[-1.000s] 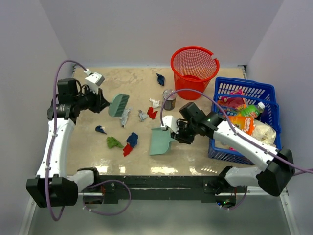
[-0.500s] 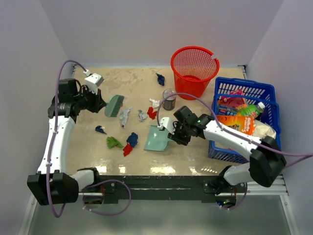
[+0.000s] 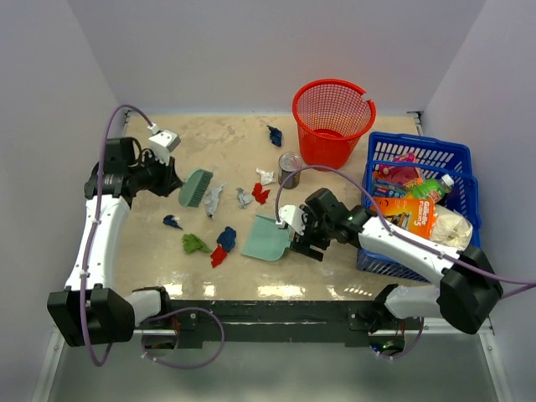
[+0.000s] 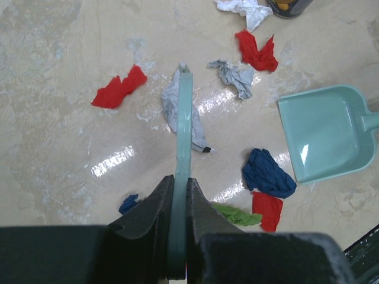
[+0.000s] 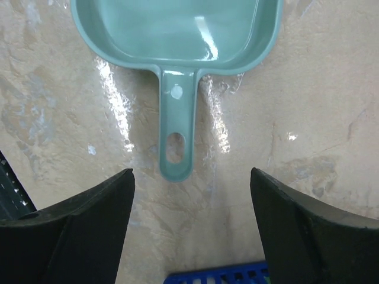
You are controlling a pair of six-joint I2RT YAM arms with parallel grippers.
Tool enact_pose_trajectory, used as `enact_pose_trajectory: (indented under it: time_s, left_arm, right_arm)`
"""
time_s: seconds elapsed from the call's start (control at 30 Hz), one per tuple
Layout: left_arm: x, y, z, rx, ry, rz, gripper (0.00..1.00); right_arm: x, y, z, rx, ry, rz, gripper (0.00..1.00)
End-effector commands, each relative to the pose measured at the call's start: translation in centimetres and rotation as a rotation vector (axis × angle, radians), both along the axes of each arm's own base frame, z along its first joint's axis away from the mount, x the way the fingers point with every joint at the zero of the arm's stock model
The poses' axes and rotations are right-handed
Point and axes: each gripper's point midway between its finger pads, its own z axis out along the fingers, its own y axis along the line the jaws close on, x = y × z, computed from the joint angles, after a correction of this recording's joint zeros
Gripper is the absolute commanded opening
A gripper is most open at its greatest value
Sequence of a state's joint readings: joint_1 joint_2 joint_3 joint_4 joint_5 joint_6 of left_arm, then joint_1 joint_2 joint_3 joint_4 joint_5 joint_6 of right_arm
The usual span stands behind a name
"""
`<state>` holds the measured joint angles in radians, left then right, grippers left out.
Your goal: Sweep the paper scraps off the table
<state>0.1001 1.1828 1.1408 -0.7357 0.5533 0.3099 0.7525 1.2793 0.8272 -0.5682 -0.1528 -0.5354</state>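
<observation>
Paper scraps lie on the table (image 3: 151, 260): dark blue (image 3: 274, 134), white (image 3: 265, 176), red (image 3: 260, 193), grey (image 3: 243, 198), pale grey (image 3: 213, 199), small blue (image 3: 172, 222), green (image 3: 195, 244), blue (image 3: 226, 238), red (image 3: 218, 255). My left gripper (image 3: 173, 179) is shut on a teal brush (image 3: 198, 187) and holds it over the pale grey scrap (image 4: 177, 106); its jaws clamp the handle (image 4: 179, 236). My right gripper (image 3: 298, 239) is open, and the teal dustpan (image 3: 265, 240) lies flat in front of it. The dustpan handle (image 5: 176, 136) ends between the fingers.
A red mesh basket (image 3: 332, 117) stands at the back right. A blue crate (image 3: 381, 260) of packaged goods is on the right, close behind my right arm. A tin can (image 3: 290, 169) stands beside the white scrap.
The dustpan has shifted a little left, toward the blue and red scraps, and my right gripper has come down. My left gripper has drawn the brush slightly left.
</observation>
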Motion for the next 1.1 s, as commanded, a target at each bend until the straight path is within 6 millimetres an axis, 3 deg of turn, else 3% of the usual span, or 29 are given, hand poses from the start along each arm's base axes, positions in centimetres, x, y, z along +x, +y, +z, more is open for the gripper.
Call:
enact_pose_trajectory:
  time_s: [0.0,0.27,0.63,0.73,0.8,0.9,1.0,1.07]
  left_arm:
    - [-0.3,0.7,0.1,0.025,-0.008,0.022,0.00]
    - [-1.6,0.6,-0.2,0.042,-0.006,0.009,0.00]
    - [-2.4,2.6,-1.6,0.159,0.012,0.039,0.00]
    - [-2.5,3.2,-1.8,0.199,0.026,0.044,0.00]
    - [-2.4,3.9,-1.2,0.234,0.024,0.064,0.00]
    - [-2.1,4.6,-0.1,0.276,0.005,0.078,0.00]
    - [-1.8,5.2,0.8,0.315,-0.007,0.069,0.00]
    - [-1.6,5.6,1.2,0.358,-0.013,0.039,0.00]
  right_arm:
    - [0.5,1.8,0.0,0.076,-0.016,0.032,0.77]
    - [1.2,3.2,-1.4,0.099,0.019,0.004,0.63]
    - [0.6,1.9,-3.1,0.014,0.057,0.011,0.55]
    - [0.8,2.5,-2.9,0.024,0.062,0.011,0.41]
    - [0.8,2.7,-2.6,0.030,0.064,0.015,0.25]
    - [0.6,2.3,-2.3,0.003,0.080,0.021,0.10]
    - [0.7,2.1,-0.8,-0.013,0.066,0.051,0.01]
    - [0.7,2.6,0.4,0.005,0.055,0.088,0.00]
